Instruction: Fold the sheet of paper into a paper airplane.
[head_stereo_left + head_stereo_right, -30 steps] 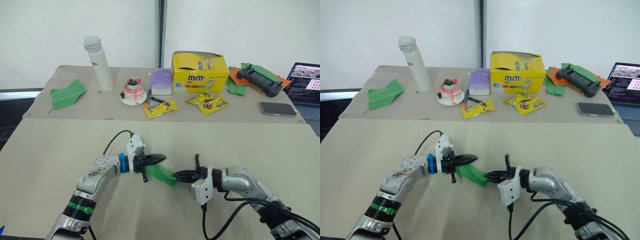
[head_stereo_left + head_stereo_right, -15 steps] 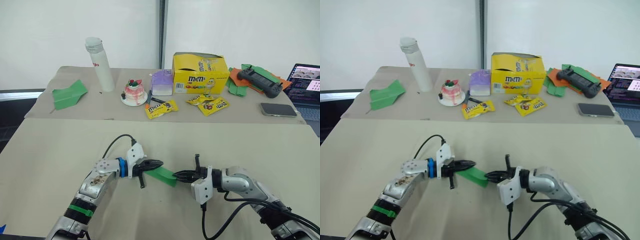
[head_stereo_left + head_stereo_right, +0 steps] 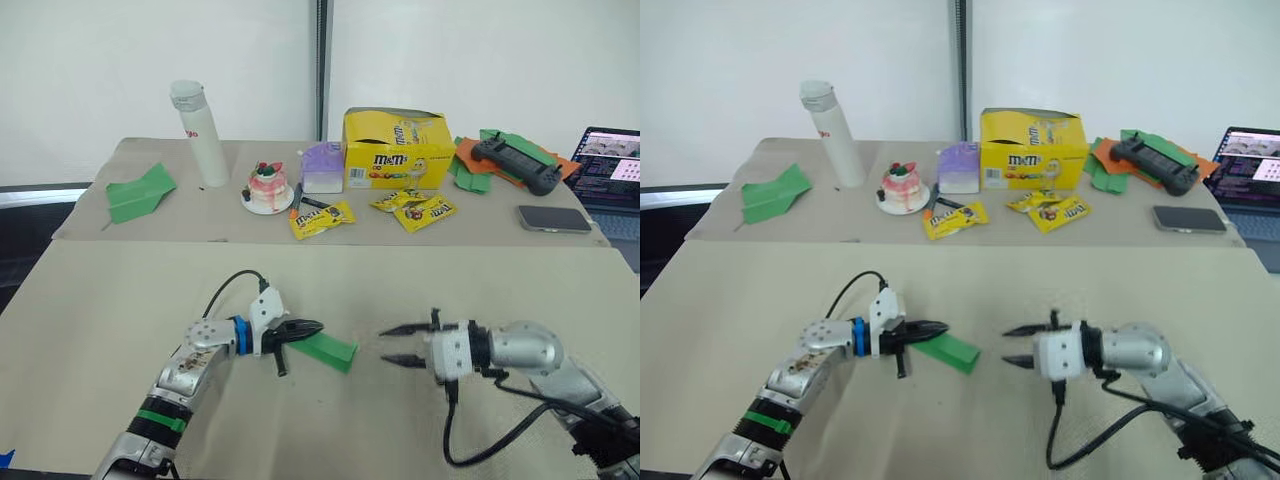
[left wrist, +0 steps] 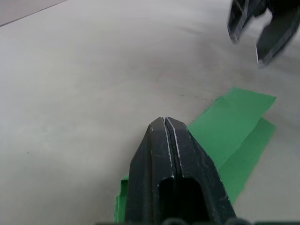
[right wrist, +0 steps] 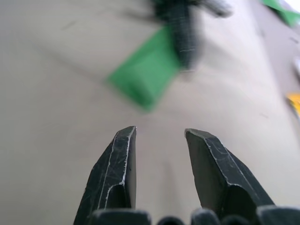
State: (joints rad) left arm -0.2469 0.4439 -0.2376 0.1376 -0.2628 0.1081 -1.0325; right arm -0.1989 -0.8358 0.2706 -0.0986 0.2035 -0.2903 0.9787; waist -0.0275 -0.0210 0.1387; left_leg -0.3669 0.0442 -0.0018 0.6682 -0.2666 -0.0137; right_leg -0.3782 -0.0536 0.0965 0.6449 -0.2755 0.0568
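The sheet of paper (image 3: 330,349) is a folded bright-green strip lying flat on the near beige table, also seen from the wrists (image 4: 229,126) (image 5: 145,75). My left gripper (image 3: 314,326) is shut, its fingers (image 4: 168,140) resting over the strip's left end; the paper shows on both sides beneath them. My right gripper (image 3: 388,346) stands open a short way to the right of the paper, apart from it, with nothing between its fingers (image 5: 117,164). No finished paper airplane shape shows in this strip.
On the far table stand a white bottle (image 3: 198,130), a small cake (image 3: 267,186), a yellow M&M's box (image 3: 395,150) and candy packets (image 3: 322,215). A lookalike green plane (image 3: 138,190) lies far left. A paper heap with a controller (image 3: 510,160), a phone (image 3: 555,217) and a laptop (image 3: 612,165) sit right.
My right gripper has let go of the paper's right end, opened, and drawn back to the right. The left gripper and the paper have stayed roughly in place.
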